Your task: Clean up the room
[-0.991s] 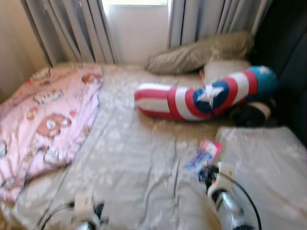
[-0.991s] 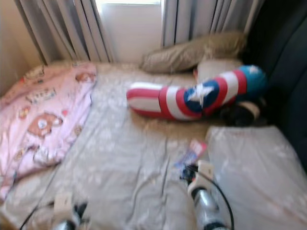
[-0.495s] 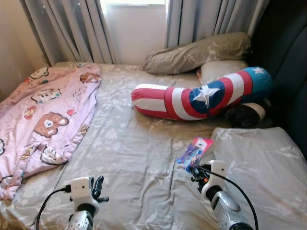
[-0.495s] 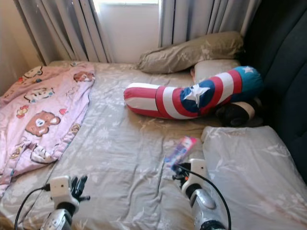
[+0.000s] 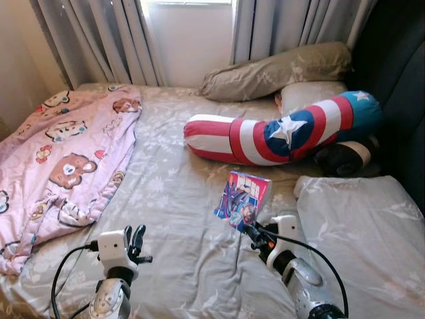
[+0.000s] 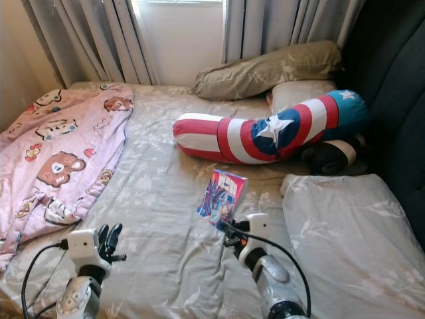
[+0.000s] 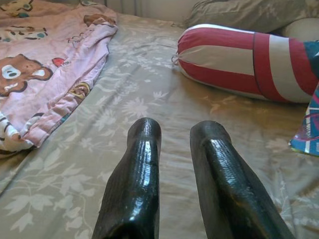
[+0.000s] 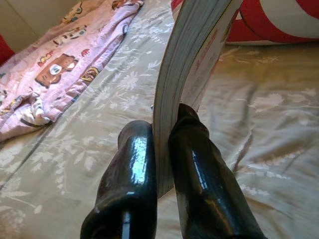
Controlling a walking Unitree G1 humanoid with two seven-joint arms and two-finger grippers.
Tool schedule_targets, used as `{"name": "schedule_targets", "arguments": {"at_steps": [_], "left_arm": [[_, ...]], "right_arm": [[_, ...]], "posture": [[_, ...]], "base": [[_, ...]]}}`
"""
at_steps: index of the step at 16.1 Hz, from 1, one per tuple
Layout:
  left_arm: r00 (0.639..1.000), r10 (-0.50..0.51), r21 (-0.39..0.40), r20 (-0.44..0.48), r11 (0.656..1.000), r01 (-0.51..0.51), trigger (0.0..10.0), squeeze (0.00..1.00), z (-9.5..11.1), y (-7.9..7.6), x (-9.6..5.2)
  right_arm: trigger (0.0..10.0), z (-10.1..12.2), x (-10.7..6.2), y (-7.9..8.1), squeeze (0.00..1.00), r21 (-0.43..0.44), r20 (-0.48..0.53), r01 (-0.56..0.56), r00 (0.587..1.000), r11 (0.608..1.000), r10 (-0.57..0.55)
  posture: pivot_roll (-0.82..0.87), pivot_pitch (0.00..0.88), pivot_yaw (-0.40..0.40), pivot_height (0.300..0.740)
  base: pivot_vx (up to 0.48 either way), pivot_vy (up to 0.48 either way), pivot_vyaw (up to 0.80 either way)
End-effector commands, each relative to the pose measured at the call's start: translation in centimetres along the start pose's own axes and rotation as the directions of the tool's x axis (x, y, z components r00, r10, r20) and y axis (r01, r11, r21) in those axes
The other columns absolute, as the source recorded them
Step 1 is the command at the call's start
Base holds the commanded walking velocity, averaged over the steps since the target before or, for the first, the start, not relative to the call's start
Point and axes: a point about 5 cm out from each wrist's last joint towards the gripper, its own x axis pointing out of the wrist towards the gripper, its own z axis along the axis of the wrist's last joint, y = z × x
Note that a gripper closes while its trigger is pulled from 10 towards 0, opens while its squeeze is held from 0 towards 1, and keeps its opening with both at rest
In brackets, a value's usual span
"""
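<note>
Since half a second ago the book [image 5: 243,199] has stayed up off the bed [image 5: 179,199]: it was already held in the right gripper [image 8: 164,149] then, and now we see it held upright above the sheet, its cover turned toward us.

The bed takes up most of our view, covered in a grey-green sheet with a pale leaf print. A pink blanket [image 5: 60,159] printed with bears and other cartoon figures lies crumpled along its left side. Toward the head of the bed a long bolster [image 5: 279,136] in red and white stripes, with a blue disc and white star, lies across the sheet, just in front of two pillows [image 5: 279,70] below the grey curtains [image 5: 99,40]. Another pillow [image 5: 358,226] lies at the near right.

The book stands just above our right gripper, whose two black fingers [image 8: 199,179] are clamped on its lower edge, one on each face. Its cover is blue and purple with a red band at the top; the writing is too small for us to read.

Our left gripper [image 7: 174,149] hovers high over the sheet at the near left, well apart from the book, fingers slightly parted around nothing.
</note>
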Motion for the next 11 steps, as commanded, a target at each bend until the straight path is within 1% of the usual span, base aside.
{"name": "schedule_targets", "arguments": {"at_steps": [1,4,5,7,8,9,11], "left_arm": [[1.000,-0.011,-0.002,0.013,1.000,0.012,10.0,0.00,0.47,-0.26,0.36],[1.000,-0.017,-0.005,0.014,1.000,0.017,10.0,0.00,0.64,-0.59,0.48],[1.000,-0.018,-0.006,0.015,1.000,0.018,10.0,0.00,0.68,-0.64,0.50],[1.000,-0.023,-0.007,0.013,1.000,0.023,10.0,0.00,0.70,-0.81,0.50],[1.000,-0.026,-0.008,0.012,1.000,0.026,10.0,0.00,0.70,-0.88,0.49],[1.000,-0.028,-0.008,0.013,1.000,0.028,10.0,0.00,0.75,-0.97,0.54],[0.999,-0.032,-0.009,0.014,0.999,0.032,10.0,0.00,0.78,-1.11,0.62]], "right_arm": [[10.0,1.35,0.35,-0.15,0.00,-0.066,0.045,0.026,0.999,0.997,-0.023],[10.0,1.59,0.49,-0.34,0.00,-0.104,0.034,0.070,0.997,0.992,-0.067],[10.0,1.59,0.48,-0.38,0.00,-0.093,0.036,0.074,0.997,0.993,-0.071],[10.0,1.41,0.42,-0.35,0.00,-0.097,0.029,0.073,0.997,0.993,-0.070],[10.0,1.21,0.42,-0.20,0.00,-0.100,0.024,0.071,0.997,0.993,-0.069],[10.0,1.24,0.41,-0.08,0.00,-0.089,0.039,0.068,0.997,0.994,-0.064],[10.0,1.17,0.41,-0.10,0.00,-0.093,0.033,0.074,0.997,0.993,-0.071]], "posture": [[0.03,0.000,0.018,0.740],[0.03,0.000,0.015,0.735],[0.03,0.000,0.014,0.725],[0.04,0.000,0.013,0.710],[0.04,0.000,0.014,0.695],[0.04,0.000,0.014,0.687],[0.04,0.000,0.014,0.687]], "base": [[0.000,0.000,0.00],[0.000,0.000,0.00],[0.000,0.000,0.00],[0.000,0.000,0.00],[0.000,0.000,0.00],[0.000,0.000,0.00],[0.000,0.000,0.00]]}}
